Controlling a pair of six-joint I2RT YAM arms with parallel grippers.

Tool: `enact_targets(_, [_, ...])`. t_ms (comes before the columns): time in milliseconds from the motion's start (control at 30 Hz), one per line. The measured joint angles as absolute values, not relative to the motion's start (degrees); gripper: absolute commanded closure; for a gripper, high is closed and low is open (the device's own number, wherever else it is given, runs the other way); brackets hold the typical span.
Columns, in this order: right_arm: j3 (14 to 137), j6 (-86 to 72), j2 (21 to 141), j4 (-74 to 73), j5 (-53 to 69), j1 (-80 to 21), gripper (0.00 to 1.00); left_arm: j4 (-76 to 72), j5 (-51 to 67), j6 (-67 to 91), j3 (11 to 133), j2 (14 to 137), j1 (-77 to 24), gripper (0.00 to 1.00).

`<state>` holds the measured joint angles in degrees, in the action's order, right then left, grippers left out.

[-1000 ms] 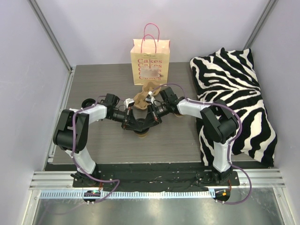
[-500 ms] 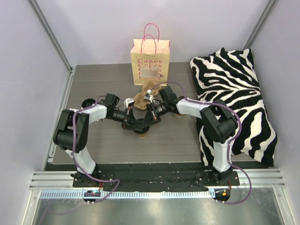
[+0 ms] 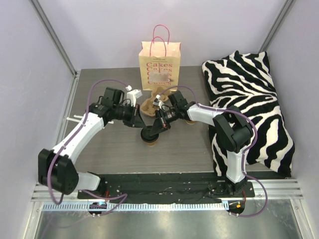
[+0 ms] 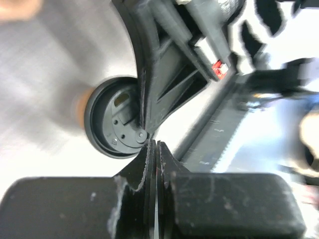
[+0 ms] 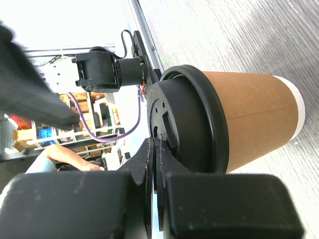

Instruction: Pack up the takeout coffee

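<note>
Both grippers met over the coffee cup (image 3: 151, 137), which stood upright near the middle of the desk (image 3: 99, 149), a little toward its near edge, with its black lid (image 5: 189, 114) on. The right gripper (image 5: 154, 145) had its fingers pressed together, tips against the lid's top. The left gripper (image 4: 153, 145), reaching in from the left, was also closed on nothing, its tips raised clear above the lid. A brown pulp carrier (image 3: 149, 102) lay beyond the cup, in front of a "Cakes" paper bag (image 3: 159, 64) standing at the far edge. A zebra-striped pillow (image 3: 249, 99) lay along the right edge.
</note>
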<state>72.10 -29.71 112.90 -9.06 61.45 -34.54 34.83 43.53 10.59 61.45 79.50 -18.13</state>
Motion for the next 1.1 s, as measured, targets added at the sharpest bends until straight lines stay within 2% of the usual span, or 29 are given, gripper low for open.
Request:
enact_targets(167, [72.2,-30.9,113.3,-9.0,61.6,-34.5,0.96,40.2,27.3,1.9,64.7,73.9,-29.3,0.95])
enact_targets(467, [72.8,-32.8,114.1,-8.8,62.4,-34.5,0.97,43.6,7.6,-7.5,64.7,75.9,-44.6,0.94])
enact_targets(667, [73.0,-33.2,114.5,-8.6,62.8,-34.4,0.99,43.5,2.7,-10.0,64.7,78.8,-47.2,0.96])
enact_targets(1100, [73.1,-33.3,114.8,-8.2,63.5,-34.3,0.99,39.7,2.8,-11.7,62.8,79.6,-48.0,0.98])
